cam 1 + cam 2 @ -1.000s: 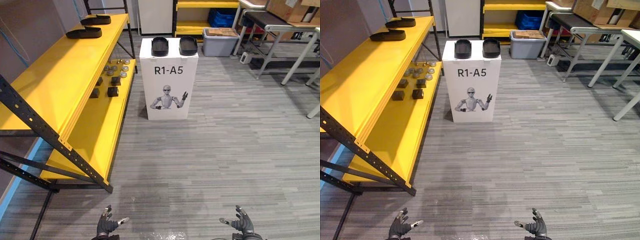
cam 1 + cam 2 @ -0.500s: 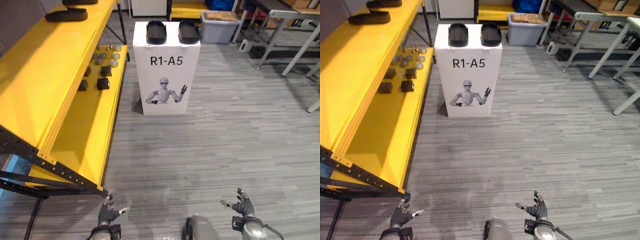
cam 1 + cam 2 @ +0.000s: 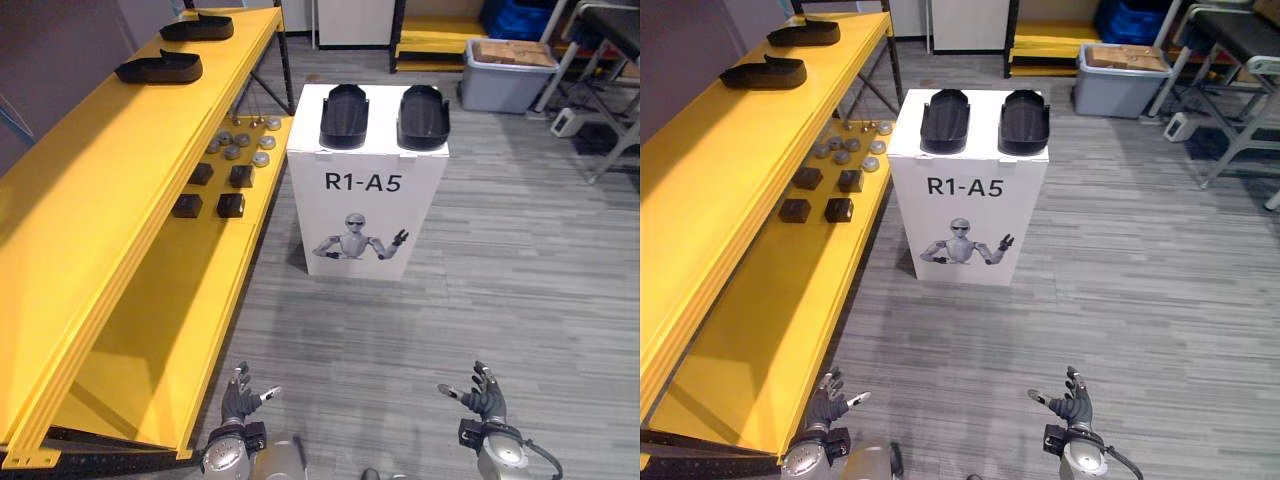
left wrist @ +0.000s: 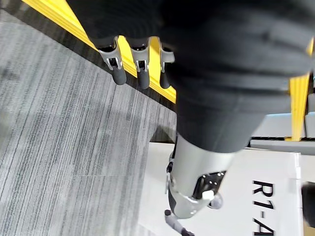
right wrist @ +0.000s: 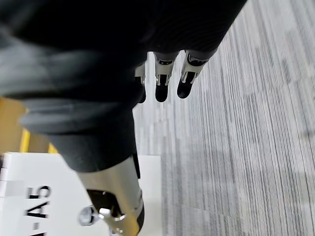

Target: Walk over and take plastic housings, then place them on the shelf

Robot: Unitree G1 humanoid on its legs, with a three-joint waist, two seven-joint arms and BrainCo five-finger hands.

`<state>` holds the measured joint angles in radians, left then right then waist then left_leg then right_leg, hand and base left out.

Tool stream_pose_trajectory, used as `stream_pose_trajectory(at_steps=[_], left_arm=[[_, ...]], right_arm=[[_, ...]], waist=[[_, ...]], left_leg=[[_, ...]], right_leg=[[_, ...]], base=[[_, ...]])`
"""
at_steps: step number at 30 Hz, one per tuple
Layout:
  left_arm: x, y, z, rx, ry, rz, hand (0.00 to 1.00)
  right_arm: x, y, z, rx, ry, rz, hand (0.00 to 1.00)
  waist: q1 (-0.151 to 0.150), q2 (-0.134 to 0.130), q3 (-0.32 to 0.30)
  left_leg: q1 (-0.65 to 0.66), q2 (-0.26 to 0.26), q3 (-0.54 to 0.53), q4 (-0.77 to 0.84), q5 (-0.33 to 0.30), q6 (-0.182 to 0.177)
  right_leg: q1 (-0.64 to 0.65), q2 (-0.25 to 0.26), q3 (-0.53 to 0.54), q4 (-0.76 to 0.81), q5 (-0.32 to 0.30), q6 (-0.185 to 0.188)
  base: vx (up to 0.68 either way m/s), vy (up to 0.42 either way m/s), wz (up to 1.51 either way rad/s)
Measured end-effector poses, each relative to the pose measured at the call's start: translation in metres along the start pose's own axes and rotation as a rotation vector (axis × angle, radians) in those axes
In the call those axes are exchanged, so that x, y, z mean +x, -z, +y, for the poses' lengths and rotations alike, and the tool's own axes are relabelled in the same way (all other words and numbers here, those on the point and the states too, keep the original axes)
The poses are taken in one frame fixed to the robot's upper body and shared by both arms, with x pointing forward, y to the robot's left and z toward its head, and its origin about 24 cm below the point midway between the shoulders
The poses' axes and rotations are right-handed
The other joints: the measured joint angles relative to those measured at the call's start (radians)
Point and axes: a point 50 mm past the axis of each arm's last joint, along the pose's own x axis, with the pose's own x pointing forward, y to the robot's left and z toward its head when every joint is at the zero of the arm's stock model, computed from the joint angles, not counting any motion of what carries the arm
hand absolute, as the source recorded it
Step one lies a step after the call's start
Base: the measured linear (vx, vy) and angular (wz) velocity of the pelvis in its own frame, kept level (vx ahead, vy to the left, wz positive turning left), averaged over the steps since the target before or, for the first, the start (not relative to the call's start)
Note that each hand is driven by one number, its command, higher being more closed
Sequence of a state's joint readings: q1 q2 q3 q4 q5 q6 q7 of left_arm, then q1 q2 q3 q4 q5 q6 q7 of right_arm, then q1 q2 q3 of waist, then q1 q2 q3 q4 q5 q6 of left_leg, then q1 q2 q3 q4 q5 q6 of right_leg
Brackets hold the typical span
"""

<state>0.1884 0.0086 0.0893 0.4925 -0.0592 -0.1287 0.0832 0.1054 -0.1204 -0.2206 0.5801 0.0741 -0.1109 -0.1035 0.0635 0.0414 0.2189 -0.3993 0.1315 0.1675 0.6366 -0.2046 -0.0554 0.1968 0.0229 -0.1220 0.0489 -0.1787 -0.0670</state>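
Note:
Two black plastic housings [image 3: 344,114] [image 3: 424,115] lie side by side on top of a white box [image 3: 366,215] marked R1-A5, straight ahead of me. Two more black housings [image 3: 160,68] [image 3: 197,27] rest on the top board of the yellow shelf [image 3: 90,210] at my left. My left hand [image 3: 240,399] and my right hand [image 3: 485,397] hover low over the floor, well short of the box. Both are open with relaxed fingers [image 4: 140,64] [image 5: 162,78] and hold nothing.
Small dark blocks [image 3: 231,205] and round grey parts [image 3: 244,147] sit on the shelf's lower board. A grey bin [image 3: 505,73] and yellow racking [image 3: 440,40] stand behind the box. Metal table legs [image 3: 610,140] are at the far right. Grey plank floor [image 3: 500,290] lies open around the box.
The camera has moved nearer: the white box and its housings look larger and closer. Both hands remain open and low.

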Motion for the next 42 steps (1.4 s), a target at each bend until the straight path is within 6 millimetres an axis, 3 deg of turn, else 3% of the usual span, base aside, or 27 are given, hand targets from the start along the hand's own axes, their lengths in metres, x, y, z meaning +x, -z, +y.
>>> stream_pose_trajectory(at_steps=[1,2,3,4,5,7,8,9,10,12,14,16,17,18,19,21,23,25,26,27,30,31,35,38,41,42], left_arm=[[-0.003,0.005,0.002,-0.001,-0.007,0.016,0.0],[-0.008,0.012,0.006,0.005,-0.018,0.04,0.0],[-0.009,0.014,0.008,0.007,-0.022,0.048,0.0],[-0.009,0.014,0.009,0.012,-0.025,0.049,0.0],[-0.007,0.012,0.01,0.019,-0.024,0.045,0.0],[-0.007,0.013,0.007,0.021,-0.014,0.049,0.0],[-0.006,0.015,0.007,0.04,-0.004,0.062,0.0],[-0.004,0.014,0.007,0.051,0.002,0.061,0.0],[-0.002,0.013,0.007,0.066,0.008,0.064,0.0],[0.001,0.008,0.007,0.065,-0.006,0.049,0.0],[0.004,0.003,0.008,0.067,-0.012,0.03,0.0],[0.006,0.002,0.008,0.055,-0.015,0.033,0.0],[0.007,0.003,0.011,0.057,-0.023,0.038,0.0],[0.007,0.003,0.015,0.064,-0.03,0.04,0.0],[0.007,0.006,0.018,0.068,-0.039,0.052,0.0],[0.006,0.012,0.013,0.053,-0.035,0.084,0.0],[0.007,0.012,0.005,0.021,-0.032,0.084,0.0],[0.006,0.012,-0.004,-0.011,-0.02,0.084,0.0],[0.005,0.013,-0.008,-0.022,-0.012,0.085,0.0],[0.004,0.015,-0.009,-0.026,-0.01,0.09,0.0],[0.001,0.018,-0.011,-0.037,-0.006,0.101,0.0],[0.0,0.02,-0.012,-0.039,-0.006,0.106,0.0],[-0.001,0.024,-0.004,-0.017,-0.018,0.126,0.0],[-0.001,0.024,0.001,-0.003,-0.025,0.125,0.0],[0.001,0.022,0.008,0.014,-0.034,0.117,0.0],[0.001,0.022,0.009,0.018,-0.037,0.118,0.0]], right_arm=[[-0.001,0.005,-0.003,0.006,0.013,0.02,0.0],[-0.003,0.013,-0.005,0.0,0.019,0.055,0.0],[-0.003,0.016,-0.003,0.0,0.014,0.066,0.0],[-0.004,0.018,-0.002,0.003,0.013,0.073,0.0],[-0.005,0.021,-0.003,-0.002,0.017,0.086,0.0],[-0.005,0.023,-0.002,-0.003,0.016,0.099,0.0],[-0.006,0.025,0.002,0.003,0.005,0.107,0.0],[-0.007,0.026,0.004,0.005,0.0,0.112,0.0],[-0.008,0.029,0.008,0.001,-0.014,0.121,0.0],[-0.009,0.03,0.014,-0.019,-0.042,0.124,0.0],[-0.009,0.029,0.018,-0.027,-0.057,0.119,0.0],[-0.007,0.027,0.018,-0.029,-0.059,0.117,0.0],[-0.007,0.028,0.017,-0.031,-0.055,0.121,0.0],[-0.008,0.03,0.016,-0.031,-0.054,0.125,0.0],[-0.01,0.034,0.012,-0.04,-0.045,0.139,0.0],[-0.007,0.034,0.005,-0.056,-0.031,0.147,0.0],[-0.007,0.032,0.004,-0.051,-0.025,0.135,0.0],[-0.012,0.031,0.005,-0.038,-0.025,0.12,0.0],[-0.014,0.032,0.004,-0.028,-0.02,0.117,0.0],[-0.014,0.032,0.005,-0.022,-0.02,0.115,0.0],[-0.013,0.027,0.004,0.011,-0.007,0.097,0.0],[-0.015,0.029,0.001,0.02,0.009,0.104,0.0],[-0.026,0.046,0.0,0.048,0.022,0.16,0.0],[-0.026,0.044,-0.001,0.049,0.025,0.152,0.0],[-0.027,0.029,-0.007,0.06,0.044,0.076,0.0],[-0.026,0.014,-0.013,0.068,0.068,0.009,0.0]], waist=[[0.006,0.0,0.0],[0.015,-0.005,-0.006],[0.014,-0.014,-0.016],[0.013,-0.03,-0.02],[0.003,-0.061,-0.027],[0.005,-0.065,-0.027],[-0.004,-0.077,-0.025],[-0.009,-0.081,-0.024],[-0.024,-0.084,-0.022],[-0.025,-0.083,-0.022],[-0.035,-0.077,-0.025],[-0.051,-0.063,-0.015],[-0.053,-0.063,-0.018],[-0.053,-0.069,-0.022],[-0.057,-0.079,-0.03],[-0.05,-0.035,-0.042],[-0.052,-0.025,-0.041],[-0.054,-0.022,-0.033],[-0.046,-0.021,-0.036],[-0.046,-0.027,-0.038],[-0.046,-0.011,-0.05],[-0.045,0.013,-0.06],[-0.042,-0.017,-0.079],[-0.046,-0.018,-0.082],[-0.048,-0.019,-0.084],[-0.048,-0.02,-0.085]], left_leg=[[0.011,-0.032,-0.024,-0.173,0.035,-0.011],[0.03,-0.06,-0.053,-0.278,0.166,0.011],[0.031,-0.075,-0.059,-0.269,0.192,0.039],[0.025,-0.093,-0.06,-0.25,0.187,0.053],[0.021,-0.121,-0.028,-0.194,0.113,0.085],[0.059,-0.125,-0.004,-0.19,0.08,0.1],[0.137,-0.146,0.01,-0.204,0.038,0.12],[0.171,-0.155,0.009,-0.211,0.022,0.125],[0.239,-0.168,-0.003,-0.224,-0.006,0.135],[0.355,-0.167,-0.008,-0.284,-0.024,0.137],[0.441,-0.151,-0.031,-0.349,-0.031,0.125],[0.512,-0.114,-0.058,-0.385,-0.031,0.124],[0.544,-0.086,-0.066,-0.388,-0.042,0.098],[0.551,-0.082,-0.073,-0.388,-0.053,0.076],[0.575,-0.065,-0.105,-0.384,-0.084,0.026],[0.566,-0.014,-0.116,-0.355,-0.07,-0.008],[0.523,0.0,-0.12,-0.242,-0.019,-0.026],[0.423,0.045,-0.106,0.039,0.033,-0.032],[0.385,0.065,-0.071,0.103,-0.024,-0.044],[0.371,0.069,-0.052,0.097,-0.041,-0.047],[0.315,0.05,-0.031,-0.164,-0.039,-0.022],[0.309,0.046,-0.043,-0.305,0.078,-0.006],[0.379,0.0,0.0,-0.412,0.09,0.006],[0.411,-0.022,0.026,-0.467,0.107,0.011],[0.431,-0.026,0.031,-0.513,0.124,0.01],[0.444,-0.025,0.036,-0.537,0.134,0.006]], right_leg=[[0.023,-0.008,0.015,-0.004,-0.024,0.01],[0.057,-0.016,0.054,-0.001,-0.075,0.025],[0.056,-0.033,0.066,0.017,-0.101,0.027],[0.048,-0.053,0.08,0.041,-0.122,0.033],[0.012,-0.099,0.098,0.158,-0.15,0.063],[-0.042,-0.117,0.123,0.315,-0.149,0.078],[-0.142,-0.148,0.14,0.614,-0.093,0.192],[-0.187,-0.16,0.143,0.736,-0.051,0.25],[-0.258,-0.175,0.134,0.93,-0.053,0.247],[-0.356,-0.19,0.086,1.046,-0.073,0.202],[-0.448,-0.192,0.018,1.007,-0.09,0.175],[-0.5,-0.178,-0.035,0.781,-0.098,0.164],[-0.51,-0.144,-0.02,0.539,-0.069,0.143],[-0.508,-0.135,-0.003,0.434,-0.026,0.138],[-0.5,-0.109,0.032,0.358,0.163,0.074],[-0.492,-0.074,0.002,0.377,0.144,0.052],[-0.449,-0.072,-0.021,0.353,0.118,0.042],[-0.306,-0.066,-0.051,0.247,0.115,0.036],[-0.24,-0.064,-0.057,0.204,0.115,0.035],[-0.219,-0.064,-0.057,0.188,0.115,0.035],[-0.174,-0.062,-0.049,0.135,0.115,0.037],[-0.169,-0.04,-0.035,0.132,0.107,0.056],[-0.163,-0.082,0.007,0.13,0.087,0.092],[-0.161,-0.096,0.031,0.115,0.088,0.101],[-0.161,-0.097,0.032,0.111,0.089,0.103],[-0.162,-0.096,0.035,0.11,0.089,0.103]], base=[[0.51,0.157,-0.61],[0.53,0.179,-0.67],[0.44,0.154,-0.61],[0.59,0.164,-0.36],[0.58,0.15,-0.32],[0.61,0.176,-0.37],[0.54,0.168,-0.25],[0.54,0.122,0.03],[0.63,0.074,0.16],[0.56,0.022,0.08],[0.49,-0.063,0.27],[0.51,-0.156,0.48],[0.51,-0.195,0.36],[0.51,-0.2,0.49],[0.43,-0.203,0.34],[0.58,-0.297,0.18],[0.46,-0.256,0.25],[0.37,-0.206,0.41],[0.3,-0.131,0.19],[0.23,-0.051,-0.02],[0.19,0.056,-0.15],[0.19,0.146,-0.29],[0.17,0.127,-0.22],[0.08,0.081,-0.21],[0.05,0.019,-0.05],[0.04,-0.001,-0.11]])
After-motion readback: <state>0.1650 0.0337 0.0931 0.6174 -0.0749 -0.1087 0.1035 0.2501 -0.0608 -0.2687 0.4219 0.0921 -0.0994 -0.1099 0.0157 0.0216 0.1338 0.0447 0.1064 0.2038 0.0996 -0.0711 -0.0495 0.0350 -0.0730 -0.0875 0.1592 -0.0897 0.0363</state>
